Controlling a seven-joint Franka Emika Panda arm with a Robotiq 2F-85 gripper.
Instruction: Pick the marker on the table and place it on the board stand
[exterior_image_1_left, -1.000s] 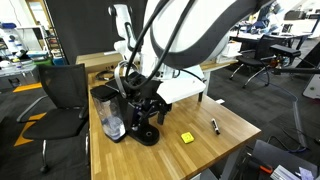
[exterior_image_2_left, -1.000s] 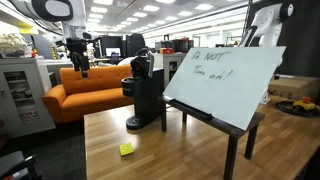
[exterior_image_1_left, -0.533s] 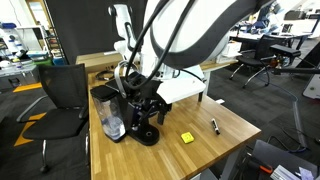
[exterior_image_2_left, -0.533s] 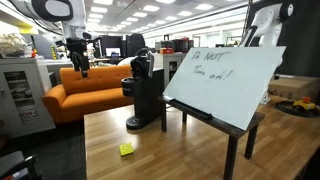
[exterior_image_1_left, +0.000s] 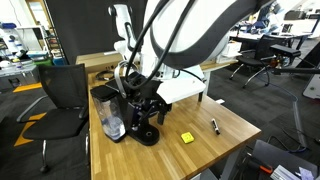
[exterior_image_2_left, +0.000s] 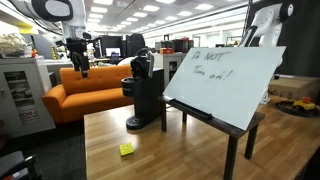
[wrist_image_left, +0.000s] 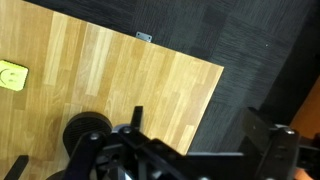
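Observation:
The marker (exterior_image_1_left: 215, 126) is a thin black stick lying on the light-wood table (exterior_image_1_left: 225, 140), near its edge and to the right of a yellow block. The board stand (exterior_image_2_left: 225, 78), a white board with black writing on a black easel, stands on the table and also shows from behind in an exterior view (exterior_image_1_left: 182, 88). The marker is out of frame in an exterior view. In the wrist view my gripper (wrist_image_left: 198, 130) is high above the table (wrist_image_left: 130, 80), over its edge and the dark carpet. Its fingers are spread apart with nothing between them. I cannot make out the marker there.
A black coffee machine (exterior_image_2_left: 147, 90) stands beside the board stand and shows in both exterior views (exterior_image_1_left: 140, 112). A small yellow block (exterior_image_1_left: 186, 137) lies on the table, also in the wrist view (wrist_image_left: 12, 75). An office chair (exterior_image_1_left: 62, 100) stands by the table.

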